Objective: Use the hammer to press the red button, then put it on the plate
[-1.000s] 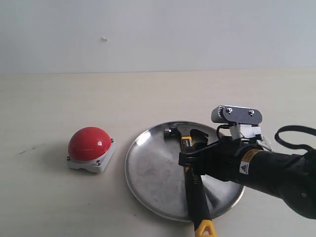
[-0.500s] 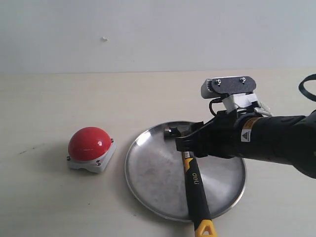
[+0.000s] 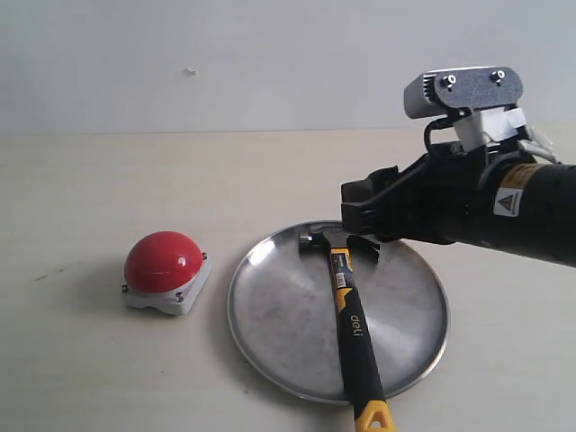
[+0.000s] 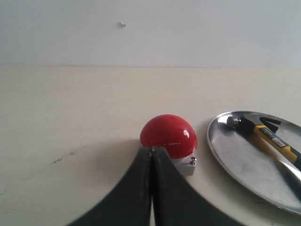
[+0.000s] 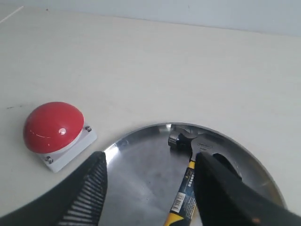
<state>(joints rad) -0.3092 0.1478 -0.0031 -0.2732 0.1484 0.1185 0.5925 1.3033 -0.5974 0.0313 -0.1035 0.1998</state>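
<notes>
On the plate lies the hammer, yellow end running out of view, claw partly hidden by the right gripper hanging above, jaws wide and empty.

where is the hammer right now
In the exterior view the hammer lies across the plate, right of the red button, its yellow end overhanging the near rim; the right gripper hovers open above its head.

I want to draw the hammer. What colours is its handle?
The hammer handle is black and yellow, with a yellow end; the exterior view shows it best.
</notes>
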